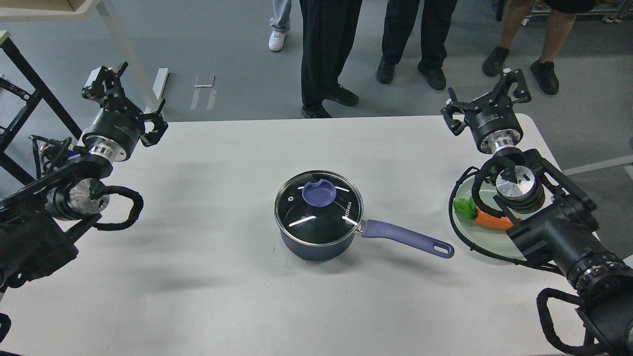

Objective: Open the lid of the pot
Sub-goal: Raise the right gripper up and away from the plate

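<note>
A dark navy pot (316, 244) stands in the middle of the white table (207, 277), its long purple-blue handle (403, 237) pointing right. The clear glass lid (319, 207) with a steel rim rests on the pot, and its flat purple-blue knob (317, 193) sits near the far side. My left gripper (126, 101) is raised at the table's far left corner, open and holding nothing. Over the far right edge my right gripper (487, 99) is also open and empty. Both are far from the pot.
A pale green glass plate (470, 232) with a carrot (494, 220) and green leaves lies under my right arm at the table's right side. Several people stand just beyond the far edge. A black-framed stand is at the left.
</note>
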Tool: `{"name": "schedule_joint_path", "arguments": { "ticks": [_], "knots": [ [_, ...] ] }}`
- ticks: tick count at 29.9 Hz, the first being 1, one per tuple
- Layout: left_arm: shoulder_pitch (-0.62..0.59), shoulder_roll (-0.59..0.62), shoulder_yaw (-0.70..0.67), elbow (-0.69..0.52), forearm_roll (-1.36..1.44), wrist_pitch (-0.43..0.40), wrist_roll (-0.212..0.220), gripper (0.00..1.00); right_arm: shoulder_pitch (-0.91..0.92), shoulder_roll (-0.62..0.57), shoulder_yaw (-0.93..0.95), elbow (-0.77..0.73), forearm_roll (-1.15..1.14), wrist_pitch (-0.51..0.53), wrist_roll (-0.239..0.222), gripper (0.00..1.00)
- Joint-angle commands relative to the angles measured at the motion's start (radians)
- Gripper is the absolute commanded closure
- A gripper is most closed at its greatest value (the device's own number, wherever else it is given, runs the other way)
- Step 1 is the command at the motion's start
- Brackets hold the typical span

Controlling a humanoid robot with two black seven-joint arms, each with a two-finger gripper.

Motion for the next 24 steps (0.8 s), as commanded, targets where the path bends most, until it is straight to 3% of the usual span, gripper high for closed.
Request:
{"name": "schedule_joint_path", "arguments": {
  "ticks": [1, 12, 24],
  "knots": [
    [0.0, 0.0, 0.001, 0.0, 0.0, 0.002, 0.0, 0.01, 0.0, 0.0, -0.001, 0.003, 0.0, 0.002, 0.0, 0.0],
    [0.0, 0.005, -0.006, -0.003, -0.005, 0.023, 0.0, 0.01, 0.002, -0.017, -0.09, 0.041, 0.0, 0.038, 0.0, 0.0],
    [-0.017, 0.013, -0.002, -0.003, 0.001, 0.017, 0.0, 0.01, 0.057, -0.379, -0.416, 0.334, -0.018, 0.035, -0.003, 0.0]
  ]
}}
